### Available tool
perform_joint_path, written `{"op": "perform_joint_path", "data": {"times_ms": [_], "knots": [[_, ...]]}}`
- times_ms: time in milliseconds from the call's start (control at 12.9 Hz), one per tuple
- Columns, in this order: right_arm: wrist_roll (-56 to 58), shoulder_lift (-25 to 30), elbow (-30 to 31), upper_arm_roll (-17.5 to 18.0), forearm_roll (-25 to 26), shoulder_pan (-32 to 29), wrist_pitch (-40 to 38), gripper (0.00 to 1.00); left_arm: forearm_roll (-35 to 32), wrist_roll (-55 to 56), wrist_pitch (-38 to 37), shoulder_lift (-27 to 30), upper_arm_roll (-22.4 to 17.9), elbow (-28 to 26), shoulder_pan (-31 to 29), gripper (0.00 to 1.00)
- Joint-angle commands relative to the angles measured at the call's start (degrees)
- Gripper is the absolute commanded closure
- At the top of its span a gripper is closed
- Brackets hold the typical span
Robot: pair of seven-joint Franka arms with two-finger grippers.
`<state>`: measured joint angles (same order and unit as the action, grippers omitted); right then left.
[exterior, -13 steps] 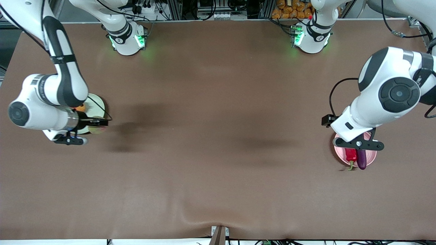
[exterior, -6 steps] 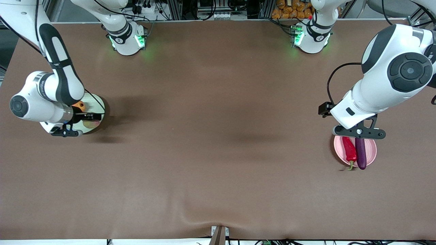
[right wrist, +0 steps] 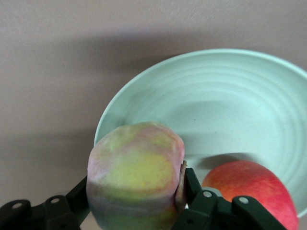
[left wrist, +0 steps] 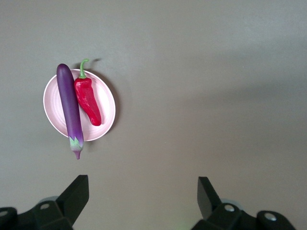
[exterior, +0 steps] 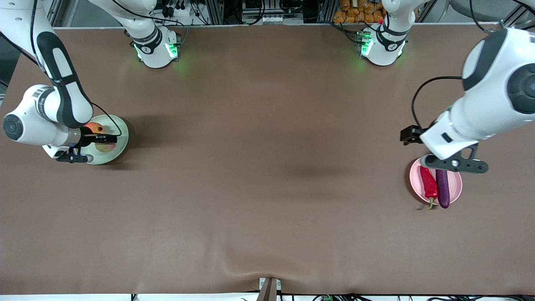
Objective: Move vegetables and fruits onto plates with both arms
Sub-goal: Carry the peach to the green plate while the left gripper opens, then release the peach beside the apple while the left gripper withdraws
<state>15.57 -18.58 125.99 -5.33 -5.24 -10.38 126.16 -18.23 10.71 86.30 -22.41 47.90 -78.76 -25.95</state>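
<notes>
The right gripper (right wrist: 136, 201) is clamping the peach (right wrist: 135, 179) over the green plate (right wrist: 230, 124), half-hiding the apple (right wrist: 249, 191); the left gripper (left wrist: 143, 196) is hanging spread open near the pink plate (left wrist: 103, 103).

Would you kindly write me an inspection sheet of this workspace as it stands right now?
Surface: brown table, with a wrinkle at its edge nearest the front camera.
Job's things: eggplant and chili pepper lie side by side on the pink plate, the eggplant's cap end overhanging the rim. The apple rests on the green plate; the peach is held above it.
Clutter: nothing seen.
Grippers: right gripper shut on the peach over the green plate; left gripper open and empty, up beside the pink plate.
Cables: a black cable loops off the left arm's wrist.
Surroundings: equipment and cabling past the bases.
</notes>
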Motion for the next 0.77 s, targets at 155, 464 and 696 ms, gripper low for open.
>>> {"op": "perform_joint_path", "data": {"times_ms": [155, 464, 696], "knots": [[2.8, 0.03, 0.57, 1.11, -0.73, -0.61, 1.55, 0.0, 1.27, -3.24, -1.14, 4.64, -2.88, 1.07, 3.08, 0.0], [2.62, -0.23, -15.82, 1.29, -0.73, 1.85, -13.36, 0.0, 10.57, -4.2, -1.14, 9.39, -27.89, 0.46, 21.51, 0.0], [2.53, -1.71, -29.09, 1.2, -0.65, 4.13, -19.72, 0.0, 11.11, -5.96, -0.61, 11.5, -37.07, -0.94, 28.23, 0.0]]}}
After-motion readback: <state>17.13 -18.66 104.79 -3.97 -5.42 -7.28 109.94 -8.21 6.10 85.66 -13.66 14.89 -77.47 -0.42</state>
